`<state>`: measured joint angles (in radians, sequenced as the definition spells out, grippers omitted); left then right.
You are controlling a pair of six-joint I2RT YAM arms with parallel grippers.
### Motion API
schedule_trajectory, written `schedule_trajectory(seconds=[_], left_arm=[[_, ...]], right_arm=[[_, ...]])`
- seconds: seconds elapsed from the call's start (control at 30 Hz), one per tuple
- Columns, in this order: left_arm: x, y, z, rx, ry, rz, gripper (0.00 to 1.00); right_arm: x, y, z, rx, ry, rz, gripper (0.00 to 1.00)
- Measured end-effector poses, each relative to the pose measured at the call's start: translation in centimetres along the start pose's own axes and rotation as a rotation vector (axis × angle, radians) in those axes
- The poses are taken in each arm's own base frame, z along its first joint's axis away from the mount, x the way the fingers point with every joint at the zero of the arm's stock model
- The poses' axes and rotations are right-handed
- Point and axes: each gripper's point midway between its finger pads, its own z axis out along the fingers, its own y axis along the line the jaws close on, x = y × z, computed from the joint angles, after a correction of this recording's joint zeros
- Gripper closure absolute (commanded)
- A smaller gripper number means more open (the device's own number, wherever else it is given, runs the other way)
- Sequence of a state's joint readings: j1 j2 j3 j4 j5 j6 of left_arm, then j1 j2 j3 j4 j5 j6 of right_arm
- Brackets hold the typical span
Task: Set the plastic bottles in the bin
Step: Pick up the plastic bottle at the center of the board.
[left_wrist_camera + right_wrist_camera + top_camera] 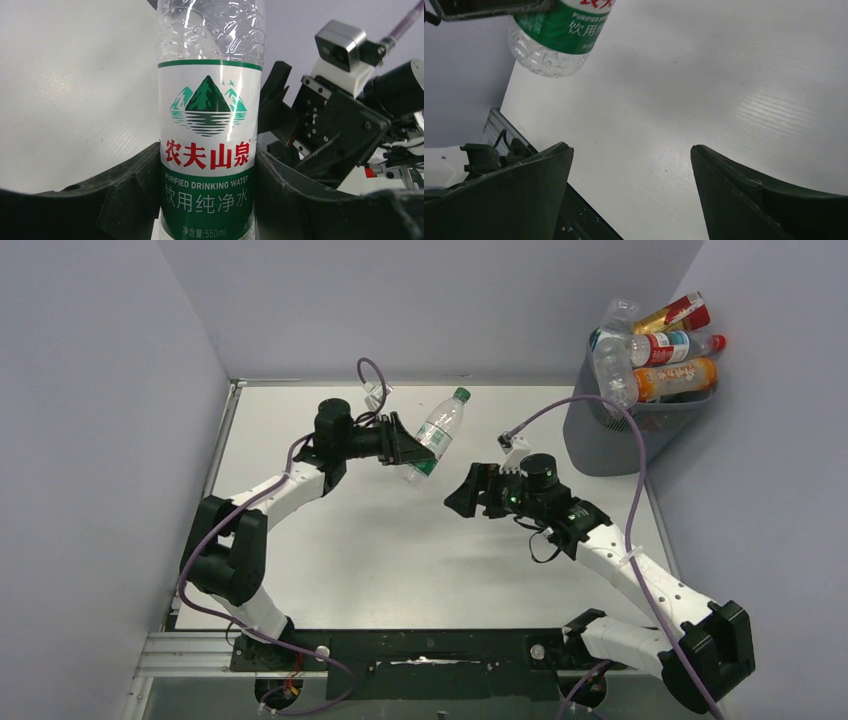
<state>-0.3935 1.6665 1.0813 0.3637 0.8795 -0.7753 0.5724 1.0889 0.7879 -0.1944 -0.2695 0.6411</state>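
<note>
One water bottle (437, 430), clear and green-capped, pinched by the left gripper (405, 445) low on its body and held off the white table (400, 570). Tilted in the overhead view, cap toward the far right, base toward the near left, over the far half of the table. From the left wrist, same water bottle (210, 125) filling the centre of the view: white-and-green label, green mountain picture, red Chinese characters, "PURIFIED DRINKING WATER" beneath. Left gripper (207, 200) pressed against both sides of the label's green lower part, one black finger (125, 195) on each side. Right gripper (462, 495) near the bottle's base, to its right and nearer the arm bases, apart from it, jaws spread wide with nothing between them. From the right wrist, right gripper (631, 155) aimed at bare table, the ribbed base of the water bottle (556, 35) hanging in the upper left corner, untouched by those fingers. Right arm's black wrist and its grey camera (340, 42) visible behind the bottle in the left wrist view. Dark grey bin (600, 445) at the table's far right corner, heaped above the rim with plastic bottles (655, 350): an orange one, a clear one with red cap, a red-labelled one on top, several clear ones at the left.
</note>
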Motion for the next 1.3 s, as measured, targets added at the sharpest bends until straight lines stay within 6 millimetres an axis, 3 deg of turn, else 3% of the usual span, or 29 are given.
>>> schedule_trajectory(seconds=[0.13,0.27,0.63,0.83,1.07,1.23,1.3], left_arm=[[-0.5,-1.0,-0.1,0.032,-0.014,0.021,0.51],[-0.9,-1.6,-0.1,0.055,-0.034,0.020,0.51],[1.1,-2.3,0.6,0.099,-0.026,-0.022,0.51],[1.9,-3.2,0.9,0.120,-0.012,-0.024,0.51],[2.5,-4.7,1.3,0.172,-0.016,-0.004,0.51],[2.4,-5.8,1.6,0.207,-0.032,-0.003,0.51],[2.2,-6.3,1.6,0.221,-0.041,0.003,0.51]], right_arm=[[-2.5,-0.7,-1.2,0.033,-0.042,0.047,0.10],[-4.7,0.8,-1.9,-0.009,-0.082,0.040,0.10],[-6.6,2.7,-1.6,-0.092,-0.122,0.064,0.06],[-8.9,2.2,-0.6,-0.077,-0.166,0.111,0.05],[-10.0,1.2,0.5,-0.065,-0.186,0.185,0.06],[-10.7,1.5,0.9,-0.090,-0.203,0.225,0.16],[-11.2,1.9,0.8,-0.111,-0.215,0.232,0.27]])
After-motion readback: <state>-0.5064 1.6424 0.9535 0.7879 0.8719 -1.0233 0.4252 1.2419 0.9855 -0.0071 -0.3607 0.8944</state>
